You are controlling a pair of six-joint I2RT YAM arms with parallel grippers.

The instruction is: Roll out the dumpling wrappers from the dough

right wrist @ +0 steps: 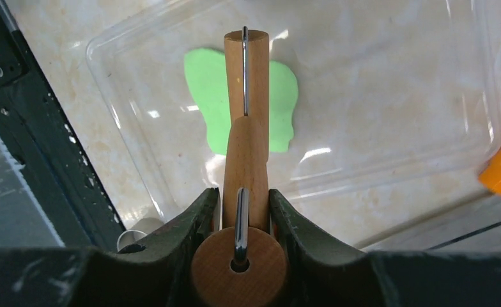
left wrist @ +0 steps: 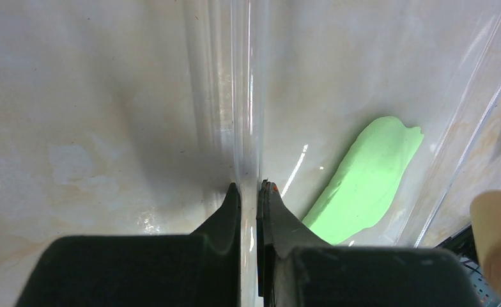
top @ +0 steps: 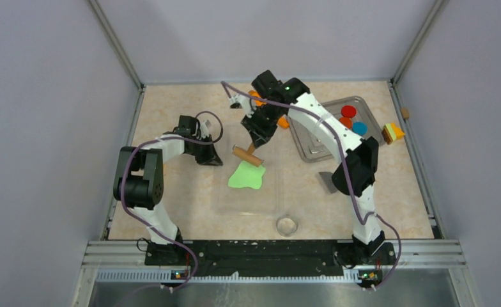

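The dough is a flat, irregular lime-green sheet lying in a clear plastic tray. My right gripper is shut on the handle of a wooden roller, whose barrel is in the air above the dough. In the right wrist view the roller runs straight out from the gripper over the dough. My left gripper pinches the tray's left rim; its jaws are shut on the clear wall, with the dough to their right. No dumpling wrappers are in view.
A metal tray at the back right holds red, orange and blue discs. A round cutter lies near the front edge. A dark scraper lies by the right arm, and a coloured block sits by the right wall.
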